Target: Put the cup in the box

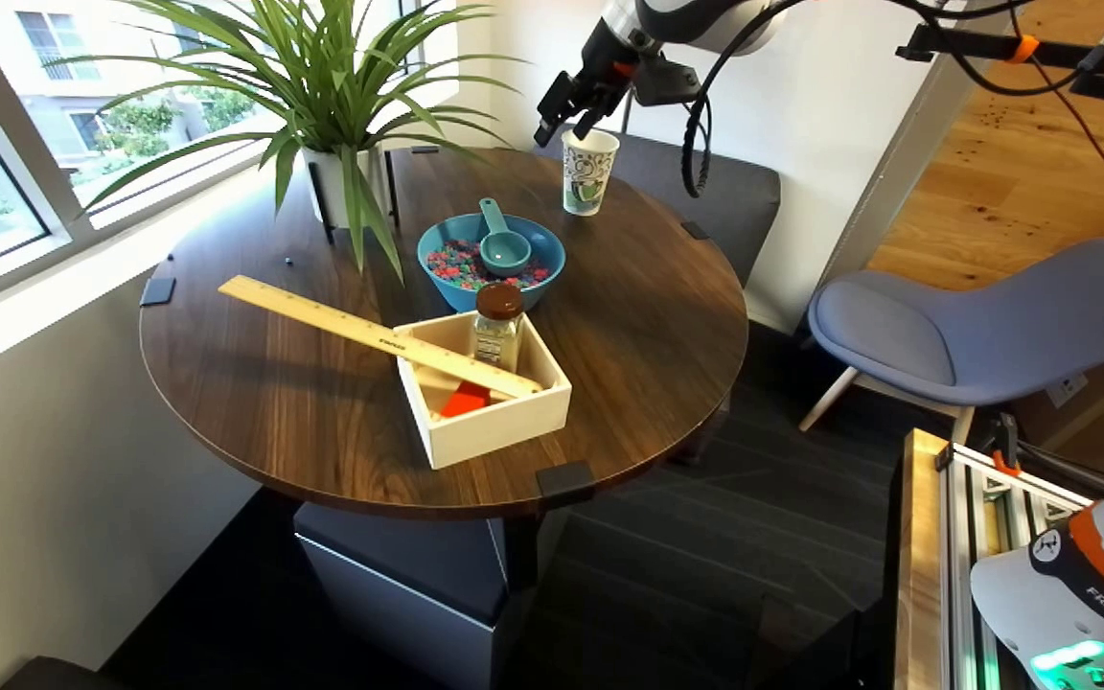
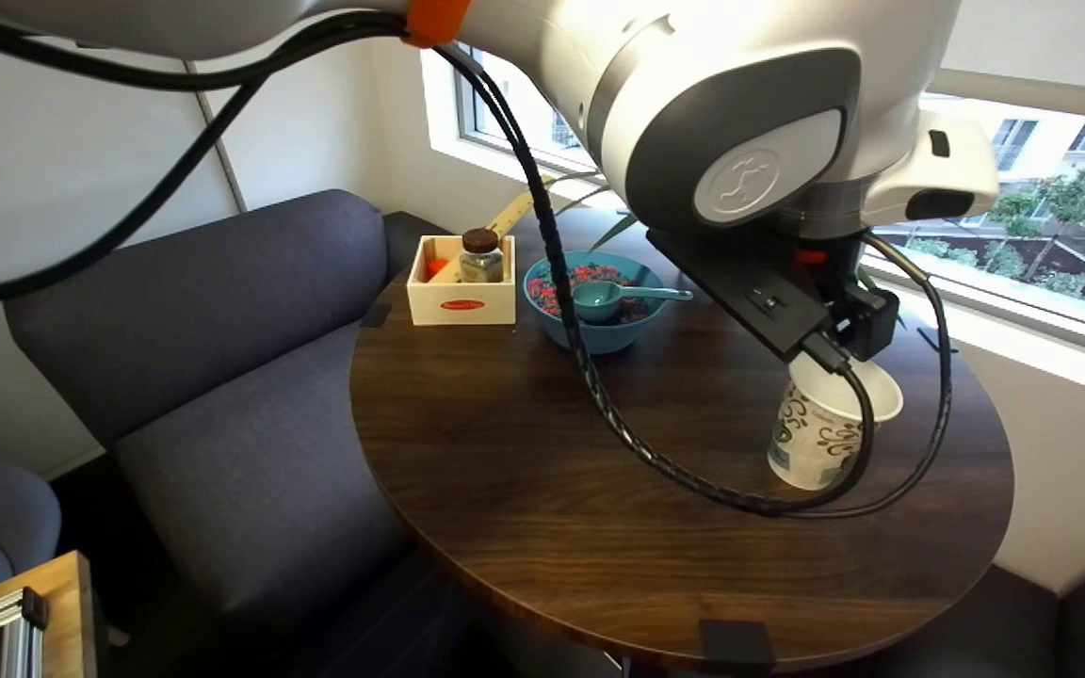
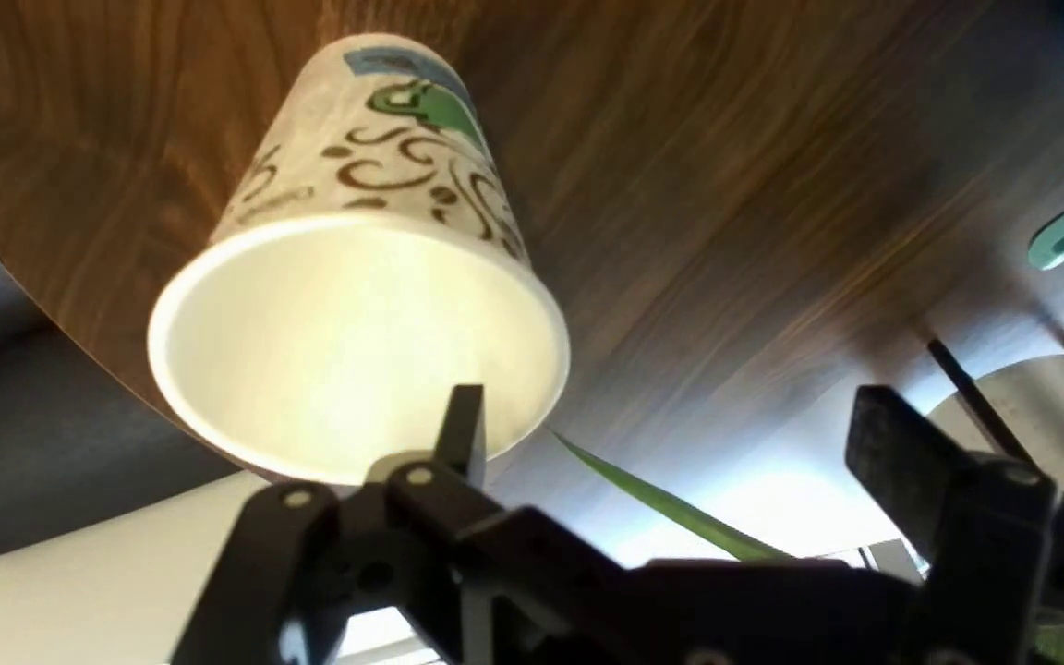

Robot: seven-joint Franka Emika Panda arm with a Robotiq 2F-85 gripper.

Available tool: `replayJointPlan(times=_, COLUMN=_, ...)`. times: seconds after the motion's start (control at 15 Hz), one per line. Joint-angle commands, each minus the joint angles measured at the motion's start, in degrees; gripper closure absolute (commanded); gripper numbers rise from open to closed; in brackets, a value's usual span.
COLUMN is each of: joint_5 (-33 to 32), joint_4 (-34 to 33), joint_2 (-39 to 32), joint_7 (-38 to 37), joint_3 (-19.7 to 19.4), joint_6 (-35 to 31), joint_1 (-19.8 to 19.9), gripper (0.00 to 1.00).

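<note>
Bench (image 1: 648,316): round, bearing the task items. Box (image 1: 504,428): open-topped, just below centre of frame in an exterior view; a ruler (image 1: 381,337) juts over its rim, apparently propped inside. Gripper (image 3: 670,397): jaws apart, nothing clamped; in the wrist view one jaw overlaps the mouth of the cup (image 3: 361,277), presumably positioned to pinch its wall. Contact cannot be determined. Cup: upright on the bench, upper centre of that exterior frame. Jar (image 1: 497,333): stands in the box, likely restricting placement room.

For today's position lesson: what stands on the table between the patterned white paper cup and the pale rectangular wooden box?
A round blue bowl stands between the cup and box in both exterior views.
</note>
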State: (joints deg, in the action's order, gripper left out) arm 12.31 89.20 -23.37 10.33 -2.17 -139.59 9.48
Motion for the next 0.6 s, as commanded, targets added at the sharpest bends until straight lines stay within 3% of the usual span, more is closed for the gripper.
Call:
replayJointPlan(times=0.0, joint_5=-0.9, joint_4=1.6, joint_2=-0.4, joint_7=2.6, joint_3=0.7, joint_6=-2.0, joint_1=0.6, gripper=0.06)
replayJointPlan(times=0.07, joint_5=-1.5, joint_4=1.8, joint_2=-0.6, joint_7=2.7, joint_3=0.5, joint_6=-1.8, joint_1=0.5, gripper=0.25)
replayJointPlan(times=0.2, joint_5=-2.3, joint_4=2.1, joint_2=-0.7, joint_7=2.9, joint_3=0.3, joint_6=-1.7, joint_1=0.3, gripper=0.33)
replayJointPlan(times=0.53, joint_5=-6.1, joint_4=2.1, joint_2=-0.9, joint_7=2.4, joint_3=-0.7, joint_6=-2.4, joint_1=-0.2, gripper=0.73)
